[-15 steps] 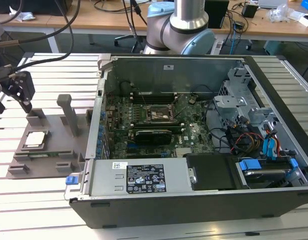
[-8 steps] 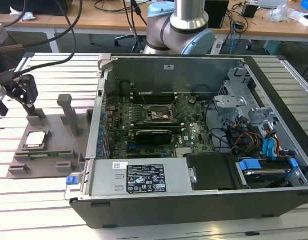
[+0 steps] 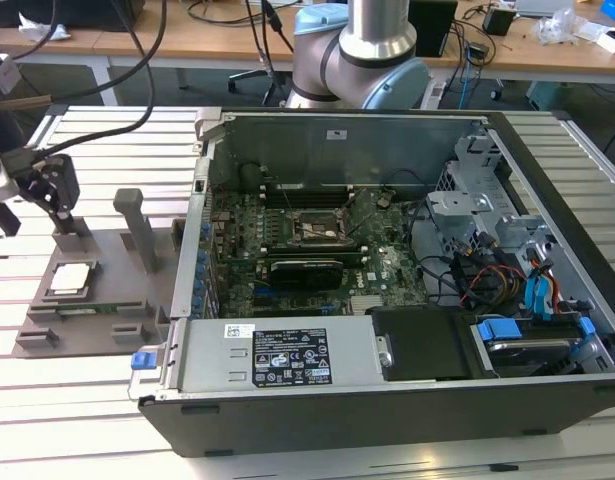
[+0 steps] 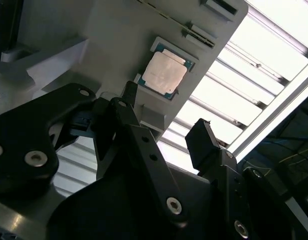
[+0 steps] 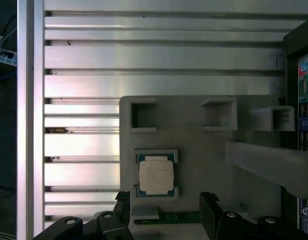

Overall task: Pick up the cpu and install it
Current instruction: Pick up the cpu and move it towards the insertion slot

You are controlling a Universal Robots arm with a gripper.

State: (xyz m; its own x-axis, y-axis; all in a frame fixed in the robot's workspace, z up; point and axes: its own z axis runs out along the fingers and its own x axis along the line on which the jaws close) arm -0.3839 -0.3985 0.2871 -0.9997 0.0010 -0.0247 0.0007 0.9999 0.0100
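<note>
the gripper (image 4: 166, 112) is held above the grey tray (image 5: 194, 150), jaws spread apart and empty. just beyond its fingertips the cpu (image 5: 156, 175) is seated in a shallow recess, probably so that it is held square for grasping. farther off, the socket (image 3: 315, 228) is seen exposed inside the open computer case (image 3: 387, 420).

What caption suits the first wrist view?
Open black gripper poised near the silvery square cpu resting in a grey plastic tray.
</note>
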